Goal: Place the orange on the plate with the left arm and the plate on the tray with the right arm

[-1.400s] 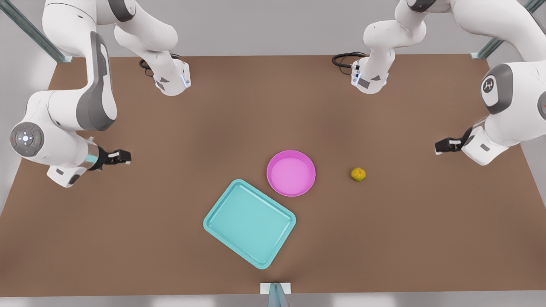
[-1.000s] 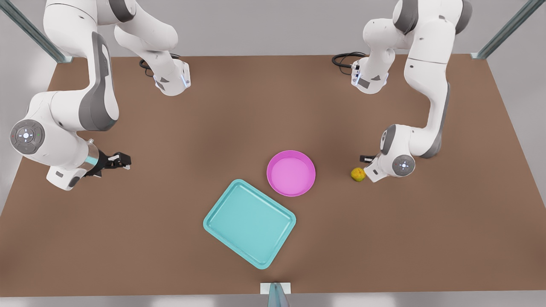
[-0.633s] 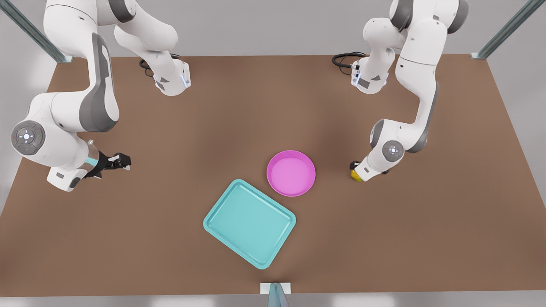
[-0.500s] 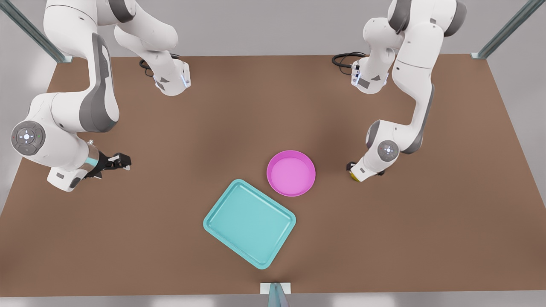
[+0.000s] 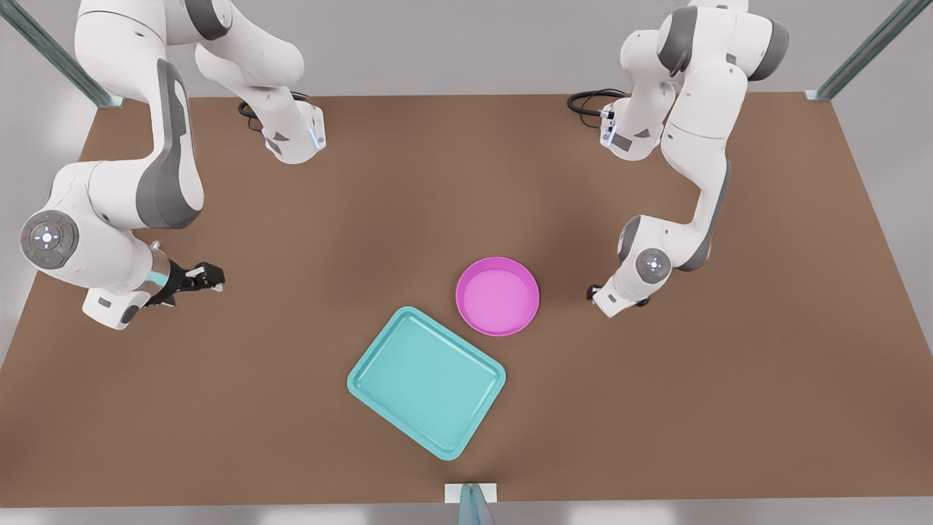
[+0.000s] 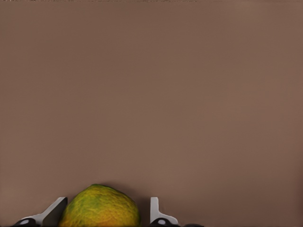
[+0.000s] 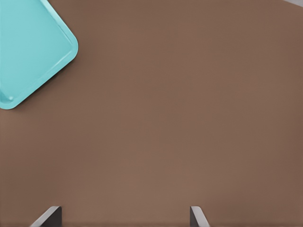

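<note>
Since a second and a half ago, the arm at the front view's right has swung in from the table edge and dropped over the orange, while the other arm has barely stirred. From the front view, that left gripper (image 5: 596, 293) now sits low on the spot where the fruit lay, just off the plate (image 5: 498, 296) toward the front view's right, its wrist covering the fruit. The plate rests on the brown table (image 5: 408, 197), a small gap away from one side of the tray (image 5: 426, 380). Over at the front view's left the right gripper (image 5: 208, 275) waits well apart from everything.

From the left wrist view, the orange (image 6: 99, 206) sits between the two fingers (image 6: 53, 212), which stand on either side of it. One looks close against the skin and the other stands off a little, so I'd call the claw parted around the fruit rather than squeezing it.

From the right wrist view, the right gripper's fingers (image 7: 49, 216) stand wide apart with bare table between them, holding nothing, and a corner of the tray lies farther off.

I'd guess the orange is light and fairly firm, but round and lumpy, so it could roll or squirt out. Pinching across its widest middle looks safest.
</note>
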